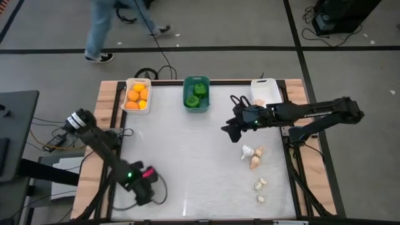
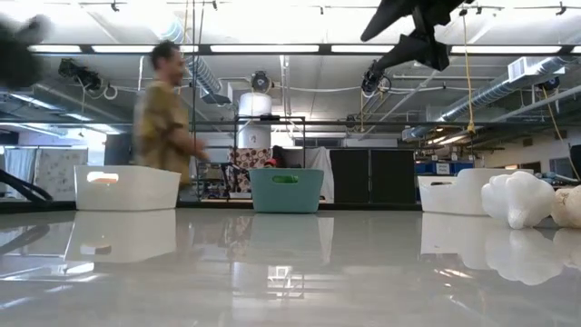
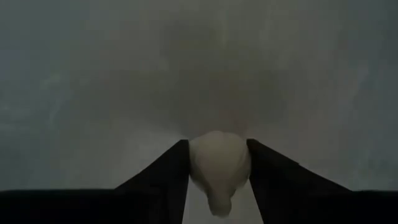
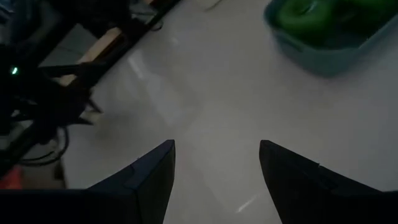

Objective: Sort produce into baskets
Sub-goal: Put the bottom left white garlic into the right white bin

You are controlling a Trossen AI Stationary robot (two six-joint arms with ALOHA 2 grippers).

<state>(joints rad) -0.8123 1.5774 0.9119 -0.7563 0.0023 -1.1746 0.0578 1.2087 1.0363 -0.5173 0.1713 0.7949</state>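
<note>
Spanning the scene, tabletop (image 1: 187,156), three baskets along its far edge, oranges in the white basket (image 1: 137,95), peppers in the teal basket (image 1: 196,94), right pincer (image 4: 216,163) spread, raised above garlic bulbs (image 1: 253,157), left pincer (image 3: 217,168) pinching a bulb (image 3: 219,167) at the near-left corner.

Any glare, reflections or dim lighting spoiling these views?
Low view: the glossy table mirrors the baskets and ceiling lights. Left wrist view: dim, only a pale bulb between the left hand's fingers reads. Right wrist view: dark, glare streaks on the table.
</note>
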